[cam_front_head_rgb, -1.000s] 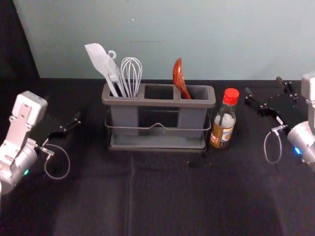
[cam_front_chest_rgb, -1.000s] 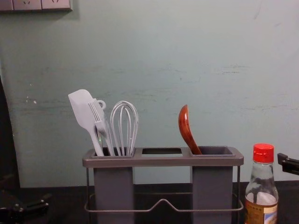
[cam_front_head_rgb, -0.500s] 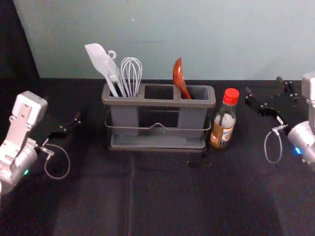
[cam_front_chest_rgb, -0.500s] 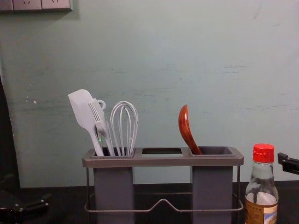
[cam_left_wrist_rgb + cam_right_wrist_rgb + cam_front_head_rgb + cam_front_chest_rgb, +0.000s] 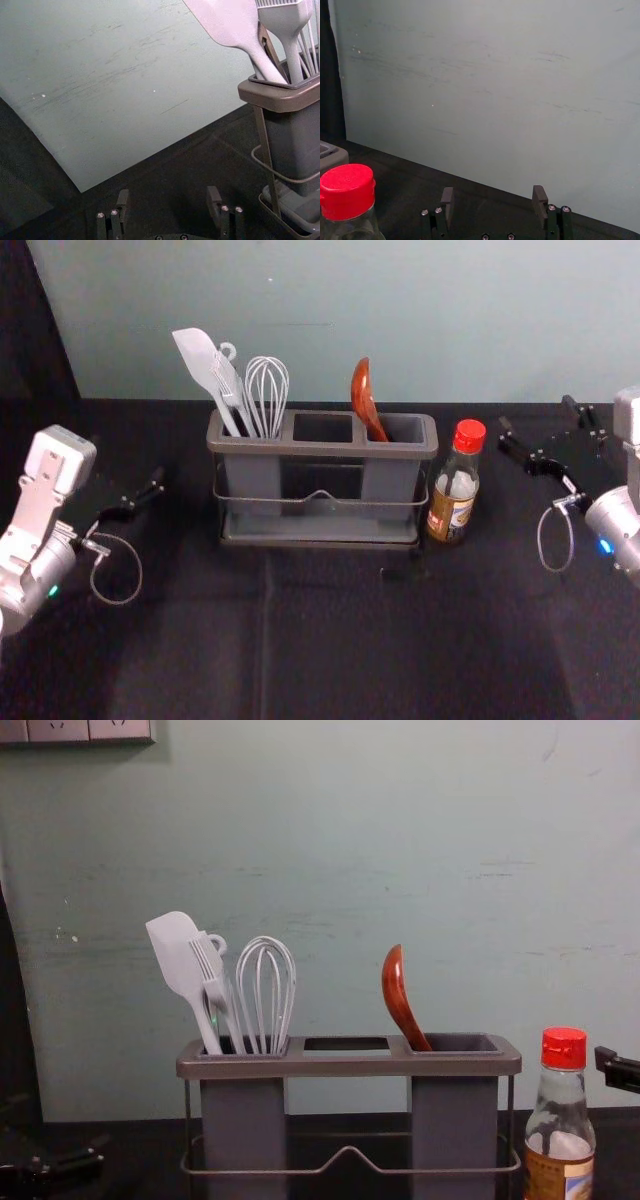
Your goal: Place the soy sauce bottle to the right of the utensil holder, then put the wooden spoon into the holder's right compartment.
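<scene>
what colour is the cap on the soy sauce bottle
The cap is bright red, seen best in the right wrist view.

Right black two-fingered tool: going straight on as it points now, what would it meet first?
Probably the pale grey-green wall. The red-capped glass soy sauce bottle sits beside that line. The right tool's height over the black cloth is ample, so it shouldn't brush that first.

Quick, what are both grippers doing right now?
Left gripper: open, empty, left of the holder.
Right gripper: open, empty, right of the bottle.
</scene>
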